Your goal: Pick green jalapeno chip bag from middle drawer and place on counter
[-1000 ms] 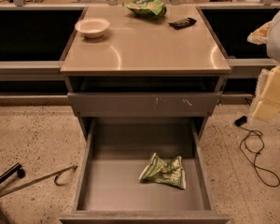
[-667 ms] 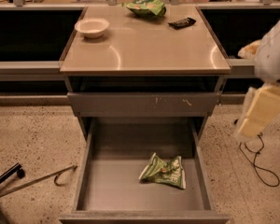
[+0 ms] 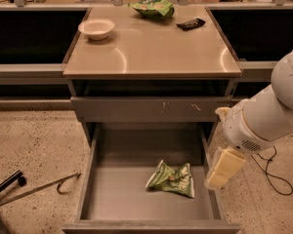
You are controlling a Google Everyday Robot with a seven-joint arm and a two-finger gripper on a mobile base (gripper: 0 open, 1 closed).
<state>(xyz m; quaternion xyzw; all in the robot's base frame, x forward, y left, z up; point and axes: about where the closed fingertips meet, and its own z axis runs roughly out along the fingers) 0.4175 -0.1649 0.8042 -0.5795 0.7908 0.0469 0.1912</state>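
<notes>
We have not yet grasped anything. The green jalapeno chip bag (image 3: 172, 178) lies on the floor of the open middle drawer (image 3: 116, 195), right of centre. Our gripper (image 3: 216, 178) hangs by the drawer's right wall, near the bag; it is wide open. Picking the bag and placing it on the bench (image 3: 151, 52) are both left to do.

High, near frontal view down onto counter (image 3: 151, 52); pincer (image 3: 223, 169) seemingly lower-right.

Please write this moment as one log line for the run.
stage: before grasp | gripper: by right wall of middle drawer, apart from bag | green jalapeno chip bag: on drawer floor | counter: bag not yet there
</notes>
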